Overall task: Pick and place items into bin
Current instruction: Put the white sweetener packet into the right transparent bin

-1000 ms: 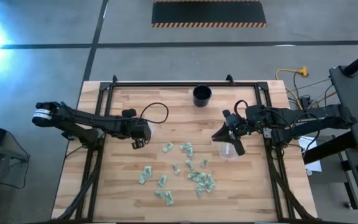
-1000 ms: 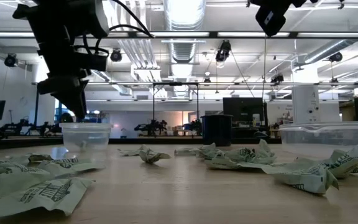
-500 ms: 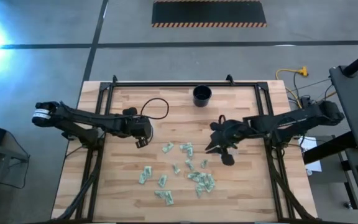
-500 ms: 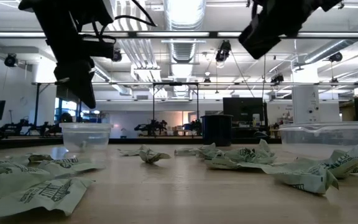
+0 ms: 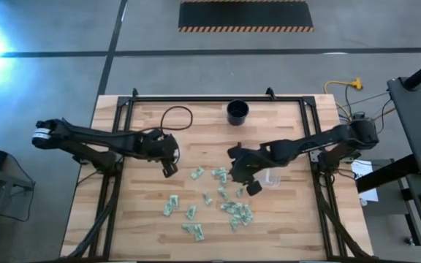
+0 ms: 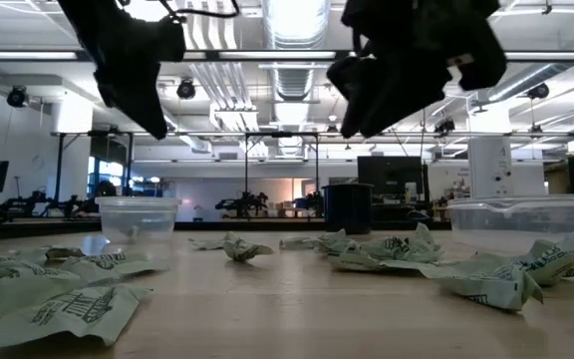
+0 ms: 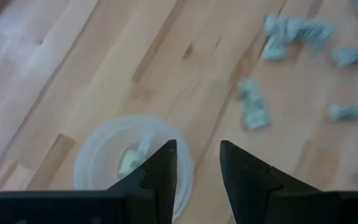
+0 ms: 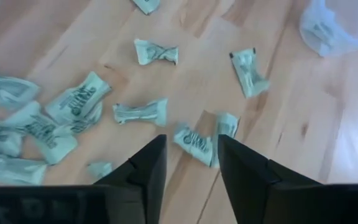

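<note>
Here the left gripper (image 5: 168, 167) sits left of centre in the high view, above bare wood, its own wrist camera looking down on a clear tub (image 7: 129, 165) with one packet (image 7: 132, 158) inside; its fingers (image 7: 160, 171) stand a narrow gap apart with nothing between them. The right gripper (image 5: 245, 179) reaches in from the right to mid-frame, over the right side of the scattered packets (image 5: 210, 197), jaws parted a moderate way, empty, pointing down at loose packets in its wrist view (image 8: 142, 112). The packets, pale green and white, lie in a loose spread across the lower middle of the wooden table (image 5: 145, 117), mostly between the two grippers and below them. A second clear tub (image 5: 270, 178) sits just right of the right gripper, with a packet in it per the right wrist view (image 8: 334, 28). A dark cup (image 5: 237, 112) stands at top centre of the table, well apart from the packets. In the low view both grippers hang above the tabletop, left (image 6: 133, 70) in the upper left, right (image 6: 407, 70) in the upper middle, crumpled packets (image 6: 387, 249) across the foreground.
</note>
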Action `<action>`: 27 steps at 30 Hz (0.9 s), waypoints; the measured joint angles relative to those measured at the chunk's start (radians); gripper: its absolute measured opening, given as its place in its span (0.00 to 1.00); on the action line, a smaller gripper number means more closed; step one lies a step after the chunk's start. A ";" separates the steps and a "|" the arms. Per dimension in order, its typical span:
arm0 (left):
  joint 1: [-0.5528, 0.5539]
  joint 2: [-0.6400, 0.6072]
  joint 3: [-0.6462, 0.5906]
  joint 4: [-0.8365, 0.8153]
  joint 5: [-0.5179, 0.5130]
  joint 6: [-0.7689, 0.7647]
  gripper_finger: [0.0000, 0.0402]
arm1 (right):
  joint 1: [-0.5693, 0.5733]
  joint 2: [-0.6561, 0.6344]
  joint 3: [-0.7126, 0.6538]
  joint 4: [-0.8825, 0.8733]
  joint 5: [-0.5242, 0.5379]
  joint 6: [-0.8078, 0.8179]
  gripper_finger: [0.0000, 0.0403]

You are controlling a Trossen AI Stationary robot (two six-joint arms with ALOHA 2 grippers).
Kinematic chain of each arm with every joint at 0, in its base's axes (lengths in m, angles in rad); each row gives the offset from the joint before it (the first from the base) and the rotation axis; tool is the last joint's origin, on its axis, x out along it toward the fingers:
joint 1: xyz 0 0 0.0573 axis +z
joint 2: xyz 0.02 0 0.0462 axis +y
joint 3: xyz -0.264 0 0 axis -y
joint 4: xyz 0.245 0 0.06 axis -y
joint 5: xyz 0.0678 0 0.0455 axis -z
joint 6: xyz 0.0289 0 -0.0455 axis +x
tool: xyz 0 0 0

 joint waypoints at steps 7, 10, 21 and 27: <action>-0.025 -0.078 -0.004 0.009 -0.009 -0.075 0.26 | 0.001 0.143 0.077 -0.062 0.056 -0.073 0.39; -0.039 -0.106 -0.005 0.022 -0.010 -0.105 0.26 | -0.003 0.194 0.096 -0.063 0.079 -0.080 0.39; -0.083 -0.149 -0.005 0.145 -0.009 -0.106 0.26 | -0.007 0.274 0.108 -0.050 0.082 -0.111 0.36; -0.083 -0.139 -0.006 0.146 -0.017 -0.105 0.26 | -0.012 0.270 0.095 -0.043 0.086 -0.113 0.35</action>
